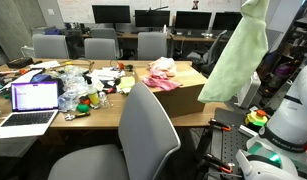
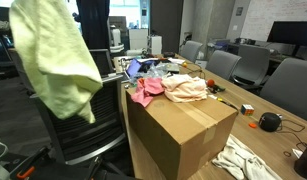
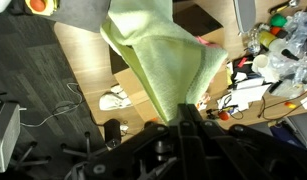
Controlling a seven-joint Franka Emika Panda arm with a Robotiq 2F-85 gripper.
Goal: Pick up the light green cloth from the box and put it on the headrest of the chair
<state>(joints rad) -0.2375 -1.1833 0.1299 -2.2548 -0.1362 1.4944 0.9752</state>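
Note:
The light green cloth (image 1: 238, 55) hangs in the air, held by its top edge, to the side of the cardboard box (image 1: 178, 98) and above table height. It also shows in an exterior view (image 2: 53, 55), hanging in front of a dark chair (image 2: 78, 125). In the wrist view my gripper (image 3: 183, 122) is shut on the cloth (image 3: 163, 60), which drapes down from the fingers. Pink and cream (image 2: 188, 88) cloths still lie on top of the box. A grey chair (image 1: 143, 125) stands in front of the table, beside the box.
The wooden table (image 1: 93, 118) carries a laptop (image 1: 33, 100), cables and clutter. More office chairs (image 1: 101, 47) and monitors stand behind it. A white cloth (image 2: 243, 160) lies on the table by the box. A white robot base (image 1: 288, 110) is nearby.

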